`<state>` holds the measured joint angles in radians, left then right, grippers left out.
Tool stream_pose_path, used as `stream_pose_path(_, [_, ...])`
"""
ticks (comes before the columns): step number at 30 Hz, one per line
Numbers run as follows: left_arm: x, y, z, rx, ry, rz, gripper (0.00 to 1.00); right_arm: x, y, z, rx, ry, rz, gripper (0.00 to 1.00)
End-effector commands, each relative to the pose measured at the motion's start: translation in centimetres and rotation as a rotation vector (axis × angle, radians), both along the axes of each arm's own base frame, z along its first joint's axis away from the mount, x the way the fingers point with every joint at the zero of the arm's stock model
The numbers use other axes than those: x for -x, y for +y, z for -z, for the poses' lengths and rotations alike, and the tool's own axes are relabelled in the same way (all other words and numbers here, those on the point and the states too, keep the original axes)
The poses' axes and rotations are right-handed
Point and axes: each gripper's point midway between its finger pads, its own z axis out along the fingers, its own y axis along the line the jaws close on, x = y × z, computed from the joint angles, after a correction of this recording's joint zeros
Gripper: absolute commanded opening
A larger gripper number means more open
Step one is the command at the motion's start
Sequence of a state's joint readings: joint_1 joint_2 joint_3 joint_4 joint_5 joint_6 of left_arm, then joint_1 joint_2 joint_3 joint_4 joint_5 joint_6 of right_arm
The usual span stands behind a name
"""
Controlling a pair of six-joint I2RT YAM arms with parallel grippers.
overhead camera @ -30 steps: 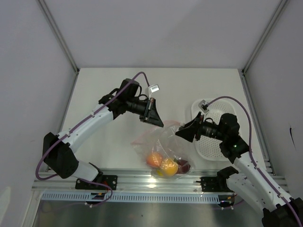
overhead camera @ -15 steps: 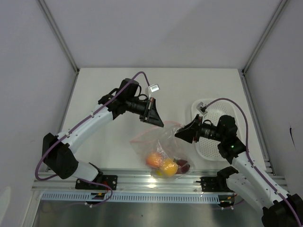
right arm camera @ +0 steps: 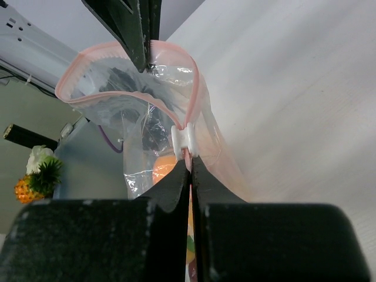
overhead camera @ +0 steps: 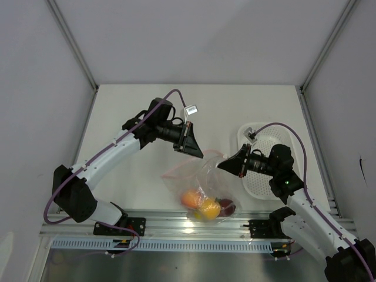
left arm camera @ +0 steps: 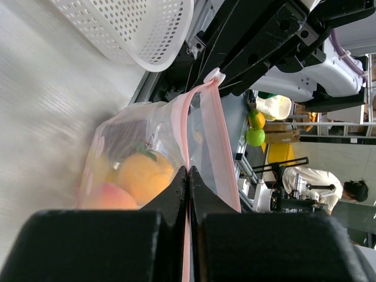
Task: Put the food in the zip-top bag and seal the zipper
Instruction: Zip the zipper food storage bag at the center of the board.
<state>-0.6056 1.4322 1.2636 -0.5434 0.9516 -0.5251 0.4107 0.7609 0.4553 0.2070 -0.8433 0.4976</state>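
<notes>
white basket (overhead camera: 256, 187) stands just beside zip-top bag (overhead camera: 197, 178)

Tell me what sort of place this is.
Probably a robotics lab cell: a white table walled by plain panels, two arms bolted to a metal rail, and, in the left wrist view, a person among other equipment.

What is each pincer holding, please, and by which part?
Both pinch the zip-top bag by its zipper: right pincer beside the slider, left pincer farther along.

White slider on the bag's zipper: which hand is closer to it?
Right. The right hand pinches the pink strip just beside the slider; the left hand grips the same strip farther along, apart from it.
</notes>
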Motion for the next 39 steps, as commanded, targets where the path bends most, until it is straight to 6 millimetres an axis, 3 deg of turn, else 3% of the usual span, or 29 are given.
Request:
stream_pose_path(1, [0.9,0.1,-1.3,0.047,-0.018,0.026,0.01,-0.4,0.1,-2.3,-0.045,-0.082,0.012,0.0])
stream_pose_path(5, [0.8,0.3,-1.0,0.033,-0.031,0.022,0.01,-0.3,0.0,-2.6,-0.025,-0.078,0.005,0.0])
stream_pose_path(7, [0.7,0.5,-0.9,0.019,-0.052,0.018,0.07,-0.2,-0.2,-3.3,-0.011,-0.104,-0.003,0.0])
stream_pose_path(8, [0.6,0.7,-1.0,0.017,-0.073,0.016,0.14,-0.1,-0.4,-2.9,0.011,-0.077,-0.003,0.0])
stream_pose_path(10, [0.0,1.0,-1.6,0.004,-0.131,-0.016,0.25,0.0,-0.5,-4.1,0.03,-0.119,-0.02,0.0])
stream_pose_path(11, [-0.2,1.1,-2.1,0.009,-0.179,-0.021,0.38,0.1,-0.6,-4.2,0.039,-0.114,-0.02,0.0])
stream_pose_path(16, [-1.2,2.0,-6.5,0.062,-0.412,-0.104,0.59,0.2,-0.6,-6.2,0.039,-0.096,-0.034,0.0])
stream_pose_path(22, [-2.2,3.0,-10.5,0.141,-0.572,-0.245,0.61,0.4,-0.2,-5.2,0.07,-0.051,-0.083,0.0])
stream_pose_path(24, [-2.6,3.4,-10.6,0.143,-0.594,-0.291,0.62,0.7,-0.1,-5.1,0.071,-0.047,-0.099,0.0])
stream_pose_path(27, [-1.4,2.8,-12.4,0.224,-0.637,-0.221,0.61,1.3,0.2,-5.4,0.069,-0.056,-0.121,0.0])
stream_pose_path(28, [-0.1,2.2,-12.7,0.253,-0.628,-0.146,0.62,1.5,0.2,-5.4,0.074,-0.051,-0.126,0.0])
stream_pose_path(31, [1.3,0.6,-12.5,0.244,-0.718,-0.027,0.77,2.1,0.5,-5.9,0.079,-0.058,-0.151,0.0])
stream_pose_path(39, [2.3,-2.3,-11.2,0.194,-0.735,0.055,0.73,2.5,1.3,-6.7,0.084,-0.065,-0.154,0.0])
